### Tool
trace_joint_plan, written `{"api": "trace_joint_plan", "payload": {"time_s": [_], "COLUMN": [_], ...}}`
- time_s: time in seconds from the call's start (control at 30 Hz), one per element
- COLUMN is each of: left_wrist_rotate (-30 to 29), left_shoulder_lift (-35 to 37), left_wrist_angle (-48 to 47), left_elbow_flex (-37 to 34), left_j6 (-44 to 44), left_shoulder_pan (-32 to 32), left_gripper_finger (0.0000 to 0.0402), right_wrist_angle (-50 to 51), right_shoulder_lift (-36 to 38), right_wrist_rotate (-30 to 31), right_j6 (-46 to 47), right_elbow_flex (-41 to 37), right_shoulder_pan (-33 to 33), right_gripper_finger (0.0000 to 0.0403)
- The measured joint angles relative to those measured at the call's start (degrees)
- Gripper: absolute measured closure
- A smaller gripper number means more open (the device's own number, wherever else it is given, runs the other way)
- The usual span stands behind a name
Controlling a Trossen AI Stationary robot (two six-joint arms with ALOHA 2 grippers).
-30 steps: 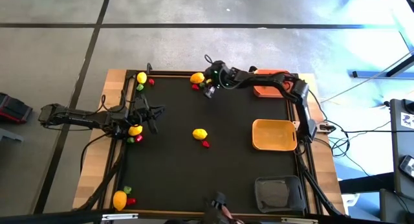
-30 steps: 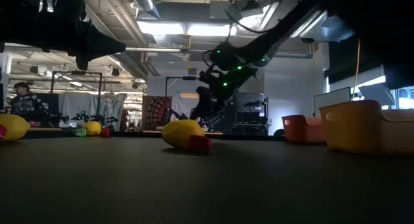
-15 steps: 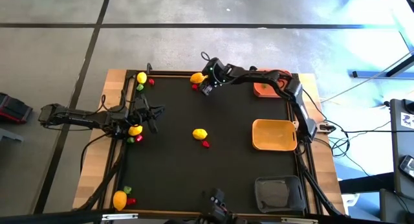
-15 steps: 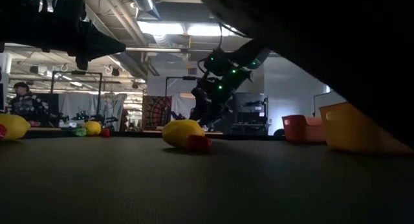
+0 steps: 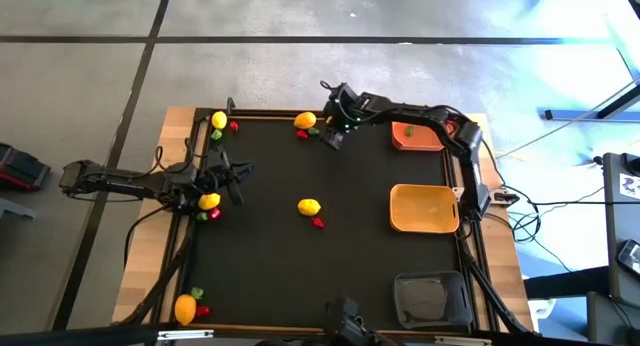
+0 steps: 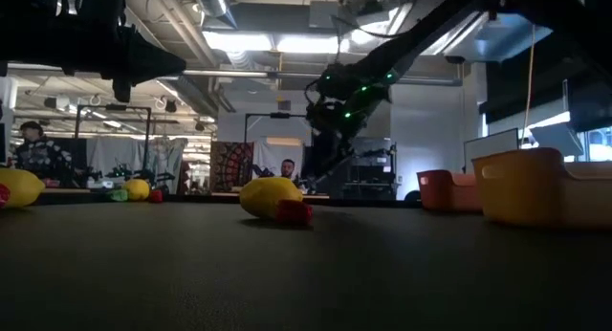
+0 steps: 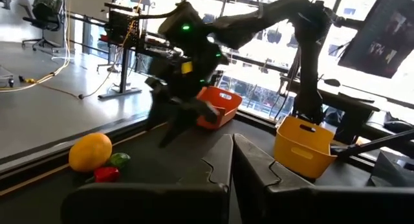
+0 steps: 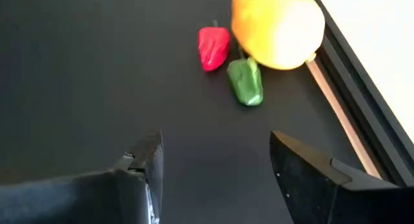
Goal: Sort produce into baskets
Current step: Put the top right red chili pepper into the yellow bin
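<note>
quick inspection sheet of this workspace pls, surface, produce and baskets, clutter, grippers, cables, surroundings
surface: black mat on a wooden table, bare between the produce groups.
job's things: four lemon, red and green clusters; one lemon lies mid-mat, another lemon sits by the far edge with a red piece and a green piece. orange basket, yellow basket and dark basket line the right side.
clutter: nothing seen.
grippers: right gripper open, empty, above the far cluster. left gripper shut, empty, at the left edge.
cables: wires trail off the table's right side.
surroundings: grey floor; a person beyond the table.
</note>
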State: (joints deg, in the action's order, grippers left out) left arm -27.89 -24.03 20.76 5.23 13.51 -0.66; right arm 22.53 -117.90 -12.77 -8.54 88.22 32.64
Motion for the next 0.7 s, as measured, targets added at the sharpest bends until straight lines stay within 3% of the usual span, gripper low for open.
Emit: {"api": "trace_joint_plan", "payload": {"time_s": [0.23, 0.57, 0.7], "left_wrist_rotate": [-3.29, -3.26, 2.58], "left_shoulder_lift": [-0.11, -0.91, -2.58], "left_wrist_angle": [-0.67, -0.50, -0.40], "left_elbow_flex": [0.00, 0.09, 2.12], "left_j6": [1.12, 1.10, -0.54], "left_shoulder_pan": [1.34, 5.66, 6.31], "left_gripper_finger": [0.0360, 0.0248, 0.0220], "right_wrist_angle": [-12.42, -13.13, -15.00], "right_shoulder_lift": [5.23, 5.33, 5.33], "right_wrist_rotate": [-2.82, -2.99, -1.81], "right_j6": [0.61, 0.42, 0.14], "right_elbow_flex": [-11.81, -14.55, -14.55], "right_shoulder_pan": [-1.11, -7.28, -10.14], "right_gripper_finger": [0.0189, 0.0189, 0.0189]}}
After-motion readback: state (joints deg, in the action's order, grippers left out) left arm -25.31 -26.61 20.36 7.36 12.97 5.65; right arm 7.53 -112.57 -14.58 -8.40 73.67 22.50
